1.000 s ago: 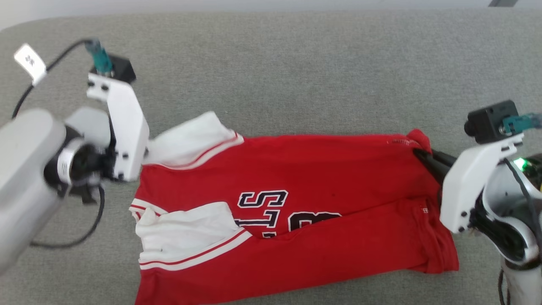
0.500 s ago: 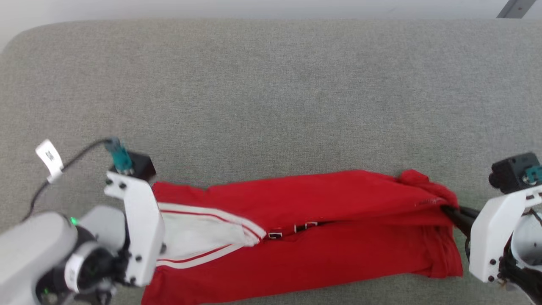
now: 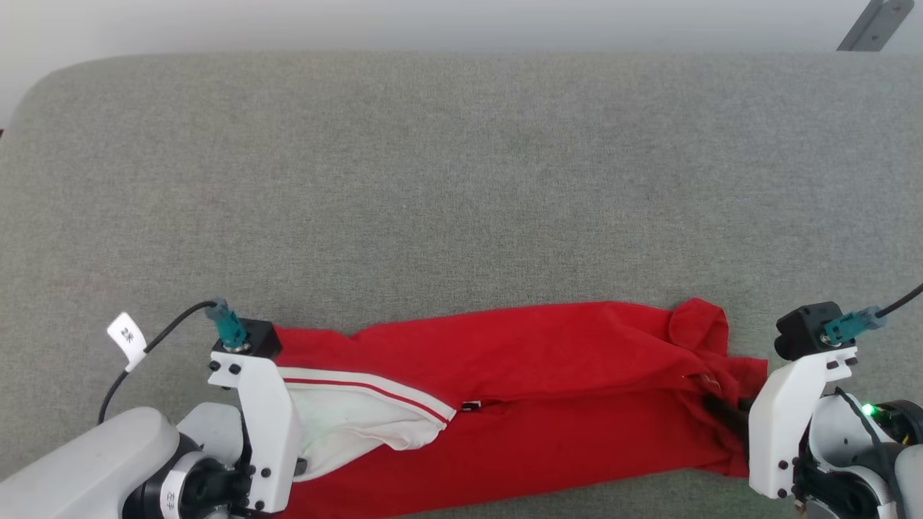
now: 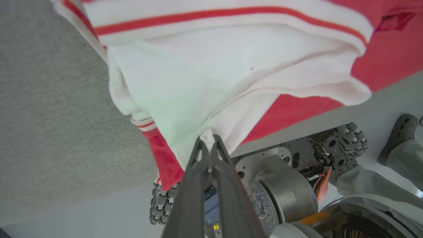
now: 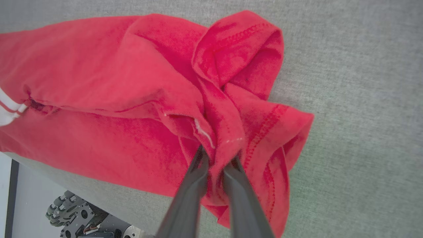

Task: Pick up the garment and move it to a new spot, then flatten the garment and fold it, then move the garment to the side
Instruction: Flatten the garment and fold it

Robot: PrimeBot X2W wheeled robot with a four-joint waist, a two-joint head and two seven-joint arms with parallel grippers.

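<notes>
The garment [image 3: 548, 375], a red shirt, lies as a long doubled band along the near edge of the grey table [image 3: 461, 180]. Its white sleeve with a red stripe [image 3: 346, 418] is at the left end. My left gripper [image 4: 208, 140] is shut on the white sleeve cloth, at the table's near edge. At the bunched right end, my right gripper [image 5: 218, 155] has red cloth pinched between its two fingers, which stand slightly apart. In the head view the right gripper [image 3: 714, 407] shows dark against the hem, and the left fingers are hidden behind their white mount.
The padded grey table runs far back and to both sides of the garment. Past its near edge, the left wrist view shows my wheeled base [image 4: 281, 185] and a person's shoe [image 4: 401, 132] on the pale floor.
Both grippers have drawn the far edge of the garment toward the near table edge, doubling it over so the lettering is covered. The head camera has also shifted.
</notes>
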